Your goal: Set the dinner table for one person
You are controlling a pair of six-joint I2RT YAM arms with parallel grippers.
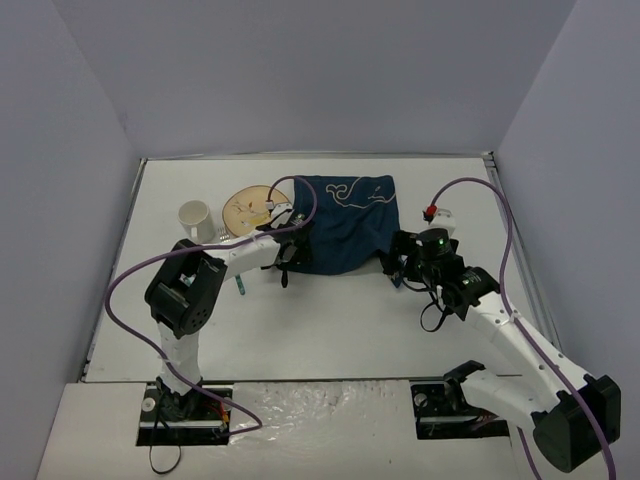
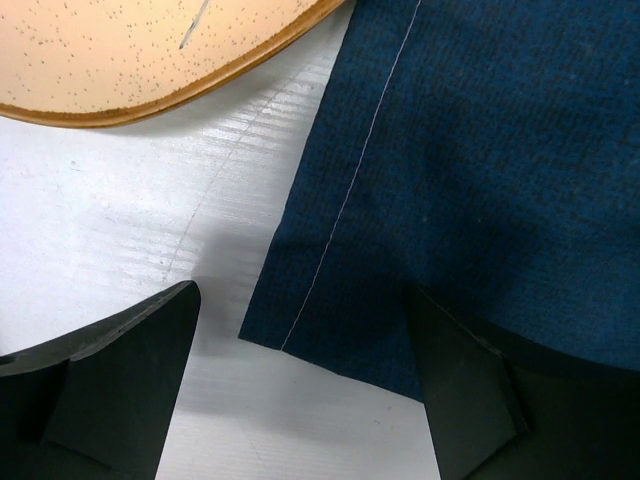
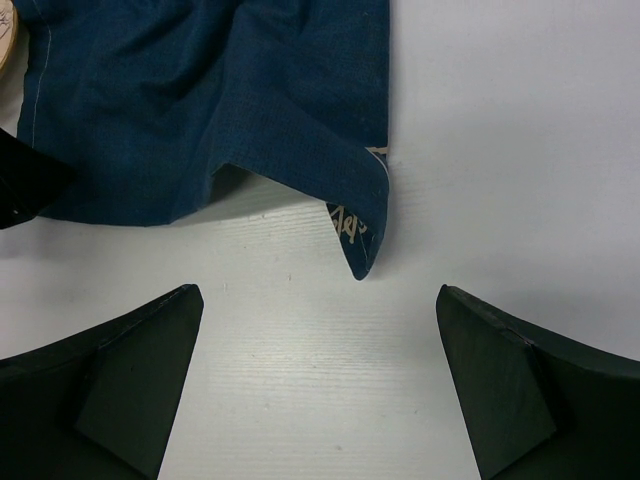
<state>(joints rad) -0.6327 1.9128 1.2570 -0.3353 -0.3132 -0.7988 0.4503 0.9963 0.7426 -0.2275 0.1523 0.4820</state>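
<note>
Straddling placemat (image 2: 480, 150) corner, left gripper (image 2: 300, 300) spread | right gripper (image 3: 320, 295) spread wide | mug (image 1: 196, 218) beside plate (image 1: 245, 208) on dinner table (image 1: 330, 330), contents unclear

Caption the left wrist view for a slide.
Open left gripper straddles the navy placemat's corner on the dinner table, speckled plate beyond.

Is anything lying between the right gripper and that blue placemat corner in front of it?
Nothing visible: the right gripper has its jaws open, and only bare dinner table separates them from the placemat corner.

Rumpled navy placemat (image 1: 345, 225) beside a tan plate (image 1: 250, 208) and white mug (image 1: 196, 218)
</note>
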